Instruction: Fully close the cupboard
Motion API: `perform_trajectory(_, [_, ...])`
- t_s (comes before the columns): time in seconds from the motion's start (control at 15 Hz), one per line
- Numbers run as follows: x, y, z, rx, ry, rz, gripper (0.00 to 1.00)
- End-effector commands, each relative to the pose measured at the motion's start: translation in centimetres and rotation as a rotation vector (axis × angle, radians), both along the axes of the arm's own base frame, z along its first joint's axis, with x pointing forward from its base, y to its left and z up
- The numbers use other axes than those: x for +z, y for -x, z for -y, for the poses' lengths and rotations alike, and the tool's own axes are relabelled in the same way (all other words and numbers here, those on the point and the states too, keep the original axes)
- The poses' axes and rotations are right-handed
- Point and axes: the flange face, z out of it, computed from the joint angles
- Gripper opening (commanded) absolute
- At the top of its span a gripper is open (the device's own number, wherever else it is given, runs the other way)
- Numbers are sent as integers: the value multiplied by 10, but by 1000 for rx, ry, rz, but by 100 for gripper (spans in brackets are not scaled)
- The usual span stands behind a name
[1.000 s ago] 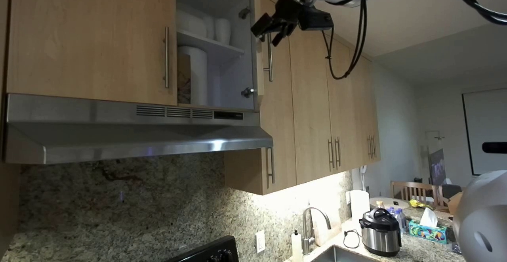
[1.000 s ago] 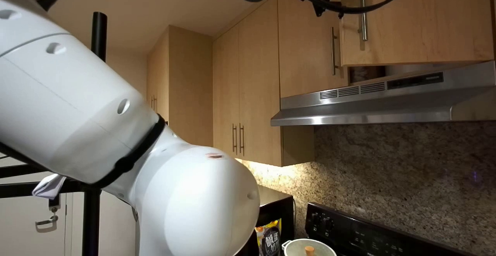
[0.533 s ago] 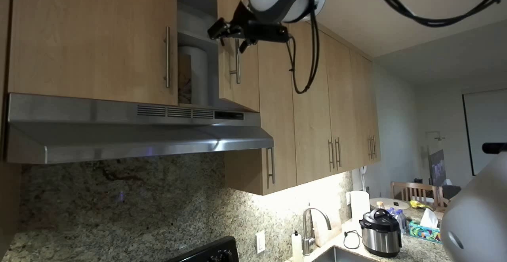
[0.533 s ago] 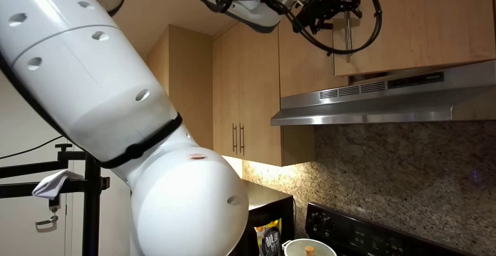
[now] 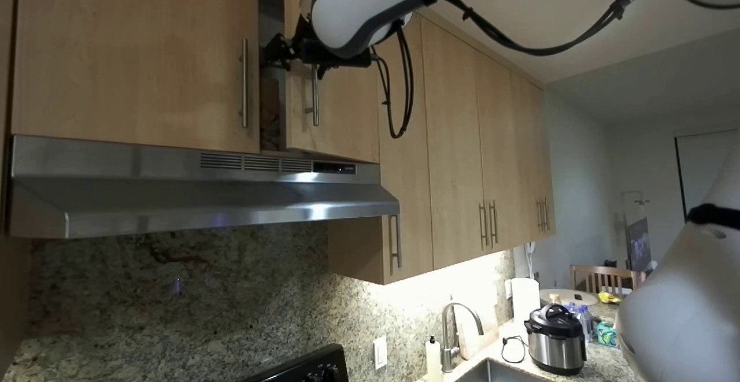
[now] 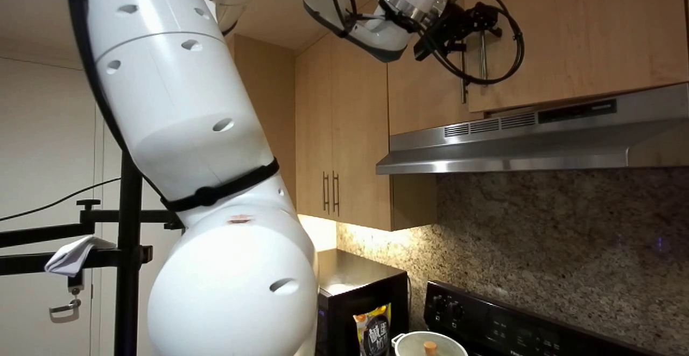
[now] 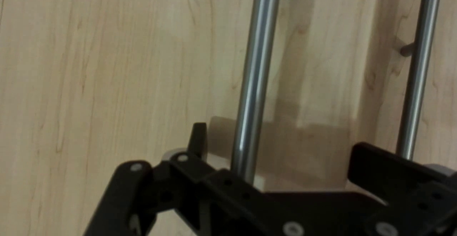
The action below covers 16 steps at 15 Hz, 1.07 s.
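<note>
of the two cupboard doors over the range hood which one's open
The cupboard door on the right in an exterior view, with the gripper at its handle: it stands ajar, angled outward, while the neighbouring door sits flush.

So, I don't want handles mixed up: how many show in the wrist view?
2: one handle on the ajar cupboard door, between the gripper's open jaws; a second handle on the neighbouring door, at the view's right. The gripper covers part of each.
</note>
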Motion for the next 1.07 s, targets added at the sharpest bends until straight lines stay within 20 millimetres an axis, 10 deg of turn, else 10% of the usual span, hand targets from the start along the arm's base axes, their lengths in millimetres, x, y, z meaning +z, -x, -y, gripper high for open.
perform_trajectory(0.0, [13, -25, 8, -36, 2, -2, 100])
perform_trajectory(0.33, [18, -41, 3, -4, -13, -41, 100])
perform_trajectory(1.0, [-17, 7, 29, -125, -238, -358, 100])
